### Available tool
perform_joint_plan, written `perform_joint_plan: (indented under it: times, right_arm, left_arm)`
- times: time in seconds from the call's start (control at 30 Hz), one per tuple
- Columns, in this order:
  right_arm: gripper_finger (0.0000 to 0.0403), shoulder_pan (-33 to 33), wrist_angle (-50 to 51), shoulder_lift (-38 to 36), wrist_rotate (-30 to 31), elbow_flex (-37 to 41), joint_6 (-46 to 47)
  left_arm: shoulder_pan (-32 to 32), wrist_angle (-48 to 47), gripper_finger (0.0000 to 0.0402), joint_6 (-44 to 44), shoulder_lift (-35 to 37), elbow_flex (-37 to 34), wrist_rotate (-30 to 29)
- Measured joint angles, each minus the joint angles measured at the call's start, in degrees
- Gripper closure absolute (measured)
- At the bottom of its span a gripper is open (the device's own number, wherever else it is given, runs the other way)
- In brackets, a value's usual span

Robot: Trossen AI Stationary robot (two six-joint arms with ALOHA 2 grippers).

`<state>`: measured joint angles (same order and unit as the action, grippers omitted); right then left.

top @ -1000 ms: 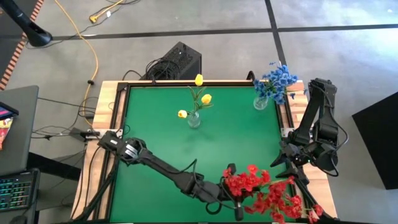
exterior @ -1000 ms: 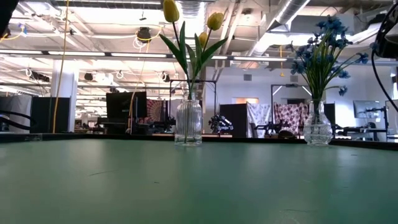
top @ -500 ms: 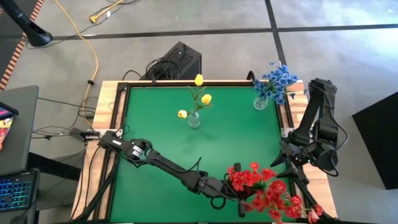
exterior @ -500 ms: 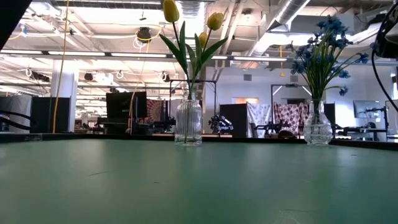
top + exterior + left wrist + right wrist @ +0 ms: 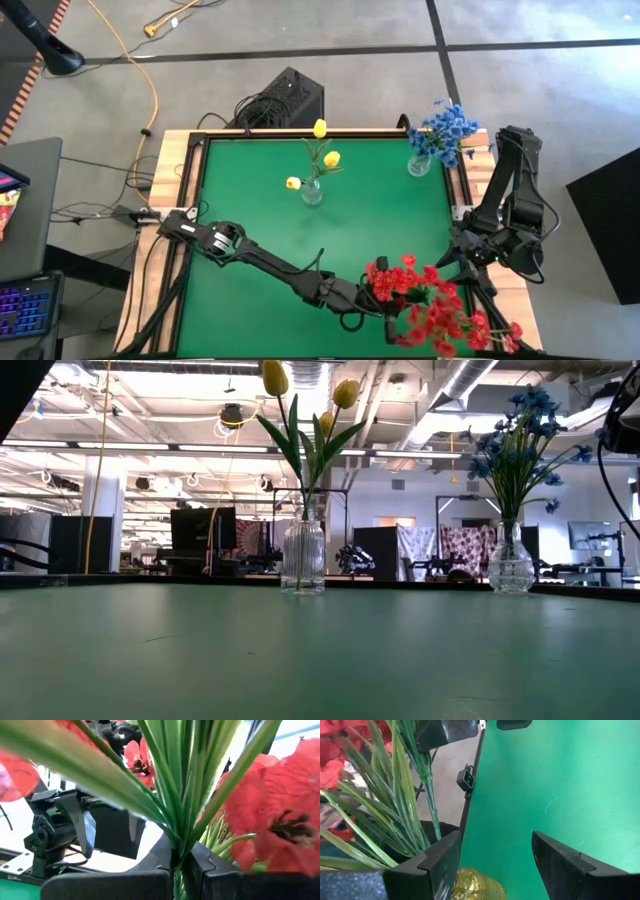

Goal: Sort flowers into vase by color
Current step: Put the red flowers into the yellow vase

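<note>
left gripper: buried under the red flowers in the high view; fingertips not visible there
red flowers: lower blooms cut off by the high view's bottom edge; blurred in the left wrist view
red stems: bases sticking out below the left fingers
gold object: cut off at the right wrist view's edge; cannot tell what it is
low view: both arms out of frame except a dark corner
blue vase: mostly in view beside blue flowers from above
</note>
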<state>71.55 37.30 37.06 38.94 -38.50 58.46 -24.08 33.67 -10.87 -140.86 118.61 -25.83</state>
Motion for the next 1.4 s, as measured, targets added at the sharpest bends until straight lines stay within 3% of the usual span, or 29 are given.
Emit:
perform_joint_plan:
  times: [0.4,0.63,1.0,1.13,1.33,1.4]
  right_arm:
    - [0.0132,0.0,-0.04,0.02,0.04,0.0,0.04]
    - [0.0132,0.0,-0.28,0.02,0.07,0.0,0.13]
    - [0.0132,0.0,0.04,0.0,0.07,0.0,0.02]
    - [0.0132,0.0,0.0,0.0,0.07,0.0,0.04]
    - [0.0132,0.0,0.0,0.0,0.07,0.0,0.04]
    - [0.0132,0.0,0.04,0.0,0.07,0.0,0.04]
  left_arm:
    - [1.48,5.11,0.0401,-4.82,-4.74,0.9,2.68]
    - [1.84,4.59,0.0401,-1.22,-4.42,1.01,3.37]
    - [3.26,1.46,0.0401,-0.82,-4.2,1.32,12.65]
    - [3.95,-6.03,0.0401,0.67,-4.2,5.61,16.2]
    - [4.5,-24.59,0.0401,4.65,-4.2,16.1,18.11]
    - [4.65,-25.87,0.0401,5.26,-3.6,16.06,18.12]
